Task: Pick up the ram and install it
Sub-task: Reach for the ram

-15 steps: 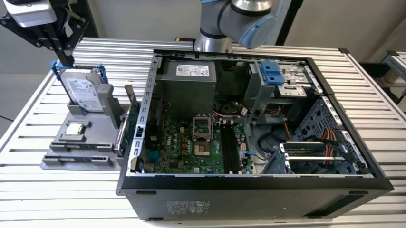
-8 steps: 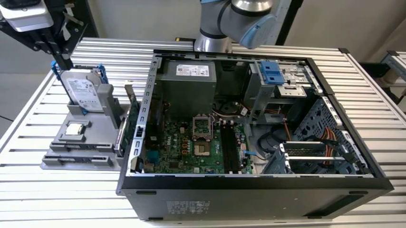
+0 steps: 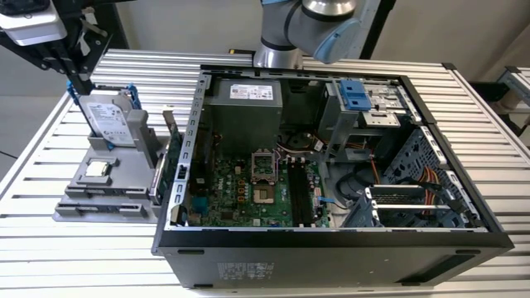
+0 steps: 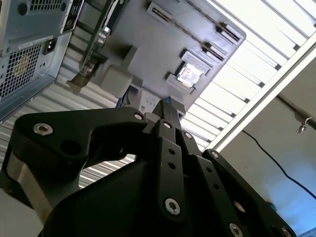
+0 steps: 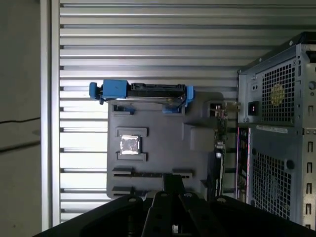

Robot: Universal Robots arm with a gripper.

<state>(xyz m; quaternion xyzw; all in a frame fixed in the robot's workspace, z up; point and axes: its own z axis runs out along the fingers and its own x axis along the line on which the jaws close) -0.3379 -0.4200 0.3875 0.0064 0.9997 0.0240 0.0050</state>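
My gripper (image 3: 79, 82) hangs above the grey holder (image 3: 124, 186) that stands at the exterior view's left, beside the open computer case (image 3: 331, 261). In both wrist views the black fingers (image 4: 168, 106) come together to a point with nothing between them. A long, thin dark strip (image 5: 148, 174) lies in a slot of the holder (image 5: 163, 143), just past the fingertips (image 5: 173, 181); it looks like the ram seen edge-on. Inside the case, the motherboard's long black memory slots (image 3: 300, 189) run beside the processor socket (image 3: 263, 164).
The holder also carries a hard drive in a blue bracket (image 3: 112, 121), a small square silver chip (image 3: 98, 167) and an upright green card (image 3: 163, 171). Everything stands on a slatted metal table (image 3: 83, 248). The case's rear panel (image 5: 276, 123) stands close to the holder.
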